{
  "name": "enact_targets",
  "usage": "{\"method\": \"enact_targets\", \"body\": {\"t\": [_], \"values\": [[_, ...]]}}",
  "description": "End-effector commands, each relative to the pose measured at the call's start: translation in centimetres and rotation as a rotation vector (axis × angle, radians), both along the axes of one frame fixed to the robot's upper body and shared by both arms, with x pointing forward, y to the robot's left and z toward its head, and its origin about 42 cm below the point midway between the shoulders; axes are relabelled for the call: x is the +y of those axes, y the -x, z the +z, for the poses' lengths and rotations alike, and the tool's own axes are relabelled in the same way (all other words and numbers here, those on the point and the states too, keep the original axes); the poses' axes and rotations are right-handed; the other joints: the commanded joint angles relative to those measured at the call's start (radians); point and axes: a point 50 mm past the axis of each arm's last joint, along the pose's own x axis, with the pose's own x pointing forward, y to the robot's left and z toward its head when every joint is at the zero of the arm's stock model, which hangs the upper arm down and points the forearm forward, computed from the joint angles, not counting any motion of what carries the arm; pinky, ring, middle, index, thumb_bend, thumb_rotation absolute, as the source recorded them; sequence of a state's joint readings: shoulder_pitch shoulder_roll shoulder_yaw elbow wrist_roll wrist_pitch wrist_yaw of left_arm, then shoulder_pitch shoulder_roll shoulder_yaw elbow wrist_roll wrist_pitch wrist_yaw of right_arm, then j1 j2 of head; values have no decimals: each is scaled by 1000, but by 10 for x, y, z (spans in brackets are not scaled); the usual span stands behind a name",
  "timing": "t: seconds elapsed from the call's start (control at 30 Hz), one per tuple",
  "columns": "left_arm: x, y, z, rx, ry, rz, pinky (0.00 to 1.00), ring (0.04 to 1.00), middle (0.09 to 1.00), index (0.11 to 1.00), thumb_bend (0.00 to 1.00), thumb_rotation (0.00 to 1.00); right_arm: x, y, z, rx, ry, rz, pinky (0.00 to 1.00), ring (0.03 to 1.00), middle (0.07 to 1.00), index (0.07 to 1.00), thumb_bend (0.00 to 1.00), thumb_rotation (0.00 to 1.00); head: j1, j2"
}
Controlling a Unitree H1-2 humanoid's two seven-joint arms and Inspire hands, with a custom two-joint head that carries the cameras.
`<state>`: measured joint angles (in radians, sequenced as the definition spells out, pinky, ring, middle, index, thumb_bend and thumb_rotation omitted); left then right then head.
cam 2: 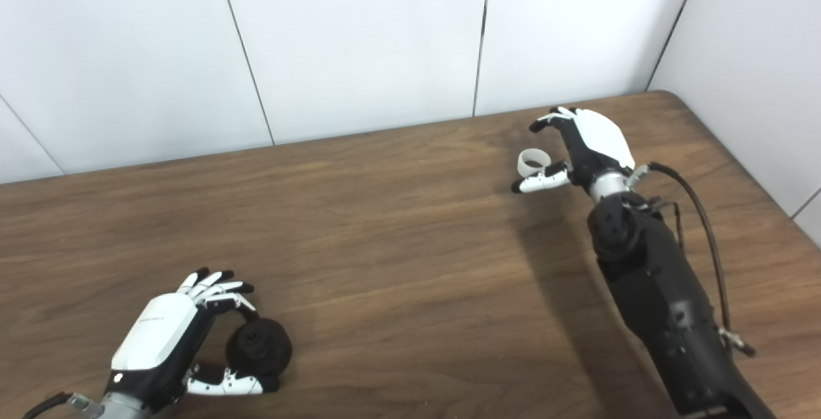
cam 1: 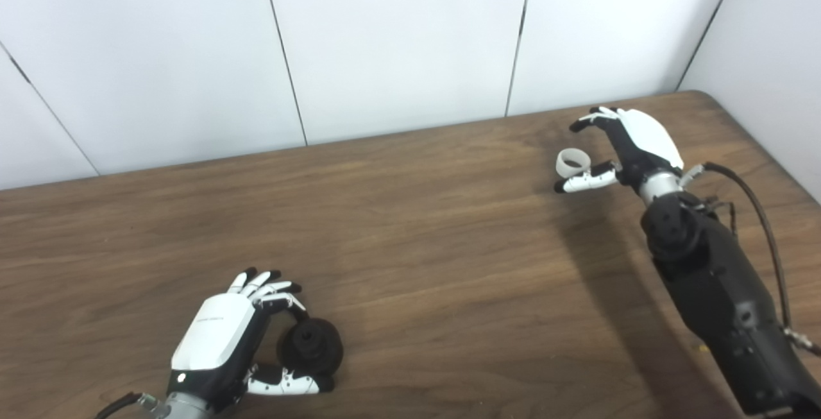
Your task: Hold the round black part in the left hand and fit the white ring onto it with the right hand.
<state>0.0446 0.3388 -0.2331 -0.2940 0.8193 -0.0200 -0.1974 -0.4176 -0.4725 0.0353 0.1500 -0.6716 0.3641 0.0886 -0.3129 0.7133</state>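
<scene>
The round black part point(cam 1: 313, 344) rests on the wooden table point(cam 1: 417, 246) at the front left. My left hand point(cam 1: 221, 339) is wrapped around it from the left, one finger bent onto its top edge and the thumb point(cam 1: 288, 384) against its near edge. The other fingers stick out above it. The white ring point(cam 1: 573, 162) lies at the back right. My right hand point(cam 1: 632, 143) is open around it: the ring sits just above the thumb point(cam 1: 587, 181), and the curled fingers point(cam 1: 593, 117) hover apart beyond it.
White wall panels run behind the table's back edge point(cam 1: 410, 133), and another wall closes the right side. The table's rounded back-right corner point(cam 1: 699, 93) is close to the right hand. A black cable point(cam 1: 763, 213) loops off the right forearm.
</scene>
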Motion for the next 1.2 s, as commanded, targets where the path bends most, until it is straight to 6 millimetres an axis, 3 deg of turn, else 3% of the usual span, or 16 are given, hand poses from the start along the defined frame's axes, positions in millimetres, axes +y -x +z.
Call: {"method": "enact_targets", "body": {"t": [0.0,0.43,1.17], "values": [[10,-1,3,-12,-29,-3,1000,928,815,489,520,58,-7,-14,35,-68,39,-8,984,979,934,738,789,241,-2,1],[16,-1,4,-12,-49,-10,1000,933,819,489,520,61,-5,-40,46,-2,55,-52,999,985,934,733,794,258,-12,3],[20,-4,9,-29,-49,-19,1000,926,812,488,521,60,-15,-44,35,99,118,-87,993,959,912,702,814,227,-19,8]]}}
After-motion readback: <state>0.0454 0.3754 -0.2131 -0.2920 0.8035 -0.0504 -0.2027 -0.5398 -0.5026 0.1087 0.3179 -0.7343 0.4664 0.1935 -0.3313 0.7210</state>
